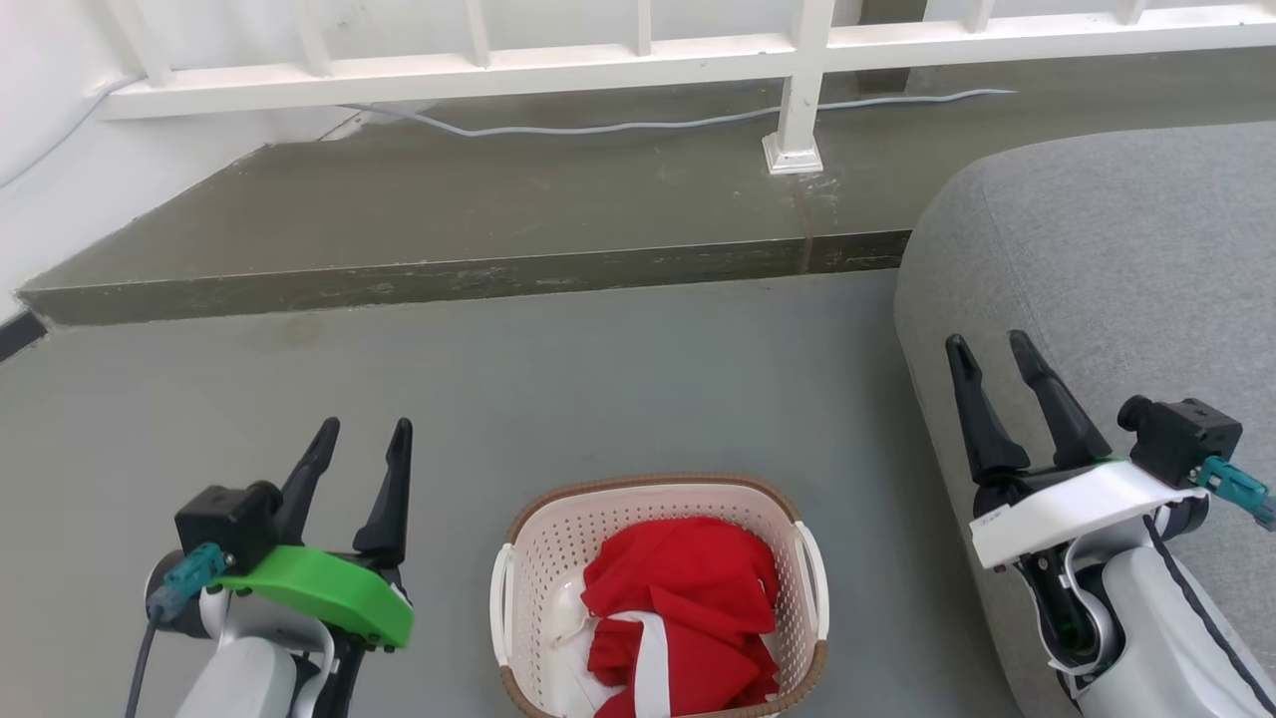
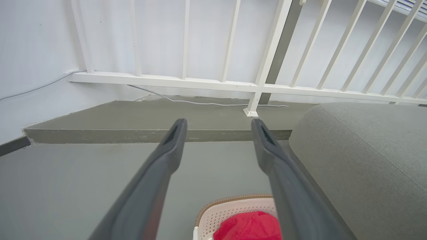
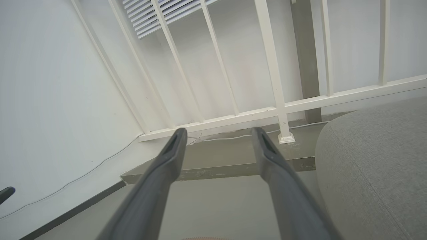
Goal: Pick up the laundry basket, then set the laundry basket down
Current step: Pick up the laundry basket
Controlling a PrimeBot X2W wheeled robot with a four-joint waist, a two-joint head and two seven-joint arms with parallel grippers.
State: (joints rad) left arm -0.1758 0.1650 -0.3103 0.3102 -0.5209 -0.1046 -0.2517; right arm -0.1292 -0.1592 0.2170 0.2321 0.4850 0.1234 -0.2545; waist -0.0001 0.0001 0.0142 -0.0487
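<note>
**Head view:** The laundry basket (image 1: 563, 538) is sitting on the grey floor (image 1: 598, 379) at bottom centre, between the robot's two arms, with a red cloth (image 1: 688, 588) lying bunched inside it. The left gripper (image 1: 366, 427) is hovering near the basket's left side, its fingers spread and holding nothing. The right gripper (image 1: 988, 339) is hanging farther off to the right, over the edge of a grey sofa (image 1: 1097, 279), and it too is parted and empty. Both are standing clear of the basket. A raised concrete step (image 1: 449, 219) and a white railing (image 1: 638, 50) are running across behind.

**Left wrist view:** The left gripper (image 2: 219, 121) is standing open, framing bare floor and the step. The laundry basket (image 2: 233, 198) and the red cloth (image 2: 250, 226) are peeking in at the bottom edge, near the sofa (image 2: 360, 156).

**Right wrist view:** The right gripper (image 3: 219, 130) is pointing toward the railing (image 3: 267, 113), with its fingers apart and nothing between them. The sofa (image 3: 373, 160) is bulging in at the right.
</note>
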